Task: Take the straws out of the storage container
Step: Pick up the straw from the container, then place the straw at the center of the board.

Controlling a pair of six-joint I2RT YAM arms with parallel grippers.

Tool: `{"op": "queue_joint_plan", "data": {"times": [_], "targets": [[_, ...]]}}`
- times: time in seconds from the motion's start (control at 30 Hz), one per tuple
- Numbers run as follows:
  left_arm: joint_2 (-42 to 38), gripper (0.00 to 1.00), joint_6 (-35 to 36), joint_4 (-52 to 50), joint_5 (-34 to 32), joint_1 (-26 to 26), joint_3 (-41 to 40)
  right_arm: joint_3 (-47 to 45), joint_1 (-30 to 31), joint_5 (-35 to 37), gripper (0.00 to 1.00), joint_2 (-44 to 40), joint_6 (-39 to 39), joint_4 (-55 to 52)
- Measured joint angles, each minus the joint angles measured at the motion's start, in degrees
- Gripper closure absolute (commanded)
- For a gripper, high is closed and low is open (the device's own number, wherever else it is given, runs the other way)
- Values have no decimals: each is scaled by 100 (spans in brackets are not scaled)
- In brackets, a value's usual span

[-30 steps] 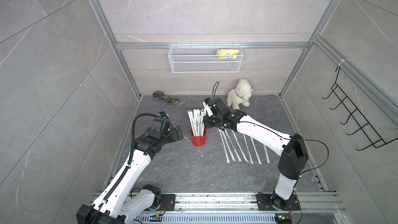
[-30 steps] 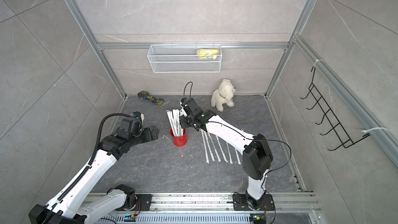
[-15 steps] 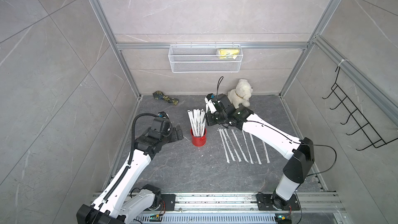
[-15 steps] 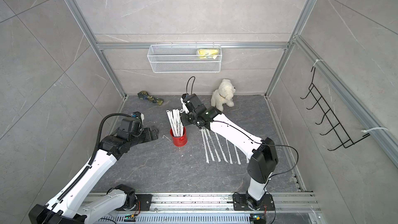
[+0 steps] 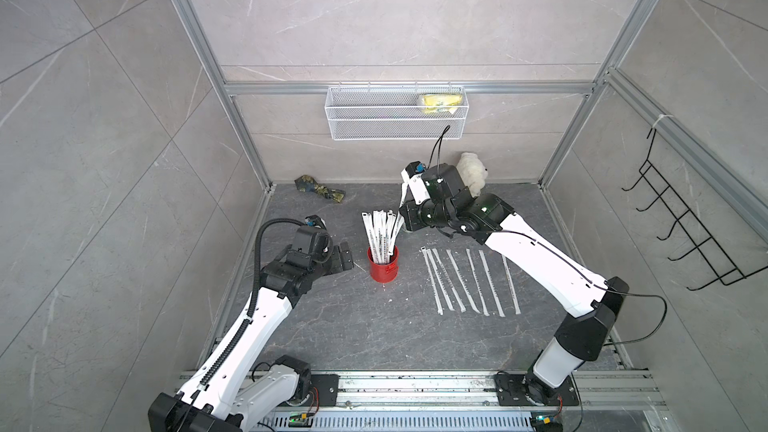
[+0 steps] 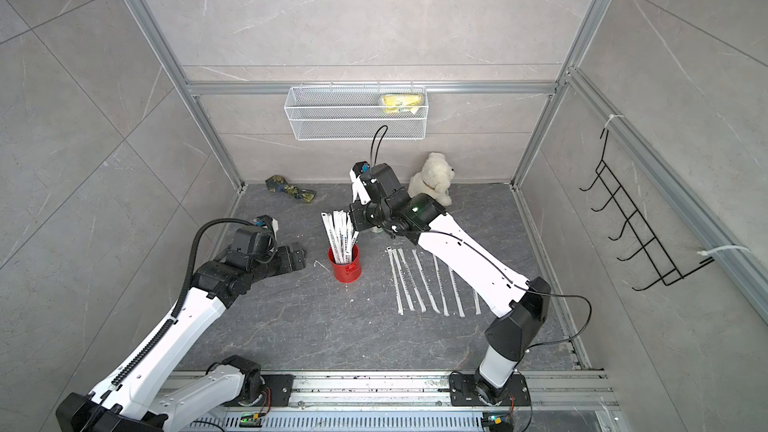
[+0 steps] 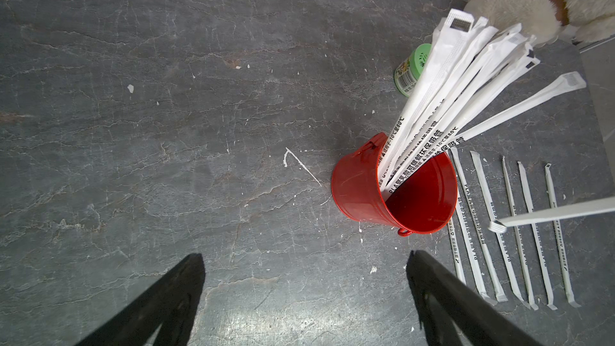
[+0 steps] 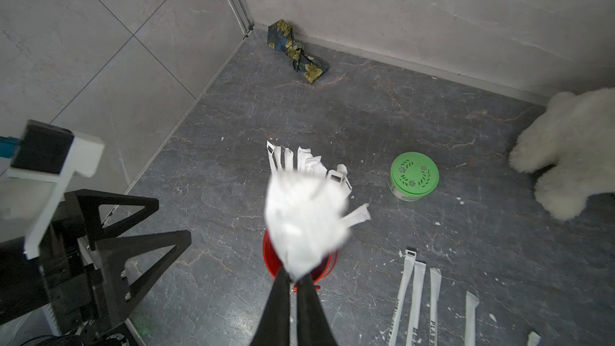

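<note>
The red storage container (image 5: 383,265) (image 6: 345,268) (image 7: 362,188) stands upright on the dark floor with several white wrapped straws (image 5: 380,234) (image 6: 338,234) (image 7: 449,94) fanned out of it. Several more straws (image 5: 465,280) (image 6: 432,284) (image 8: 416,294) lie in a row to its right. My right gripper (image 5: 401,218) (image 8: 294,277) hovers above and behind the can, shut on one straw (image 7: 549,211) (image 8: 304,224), whose loose end hangs free beside the rim. The left gripper (image 5: 345,259) (image 7: 305,256) hovers above the floor just left of the can, open and empty.
A green-lidded jar (image 8: 414,174) (image 7: 412,68) stands behind the can, and a white plush dog (image 6: 432,178) sits at the back wall. A patterned cloth (image 5: 318,191) lies in the back left corner. A wire basket (image 5: 395,118) hangs on the back wall, a black hook rack (image 5: 685,222) on the right wall.
My right gripper has risen and drawn back from the bundle with one straw pinched in it, so that straw has come up out of the can. The left arm has stayed still.
</note>
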Motion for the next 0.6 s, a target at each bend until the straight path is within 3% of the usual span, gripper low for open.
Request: {"op": "queue_joint_plan", "data": {"times": [0.43, 0.6], "targets": [[20, 1, 0, -2, -4, 0, 7, 1773, 0, 94, 92, 33, -299, -1779], [20, 1, 57, 0, -94, 0, 7, 2361, 0, 116, 92, 404, -297, -2616]]}}
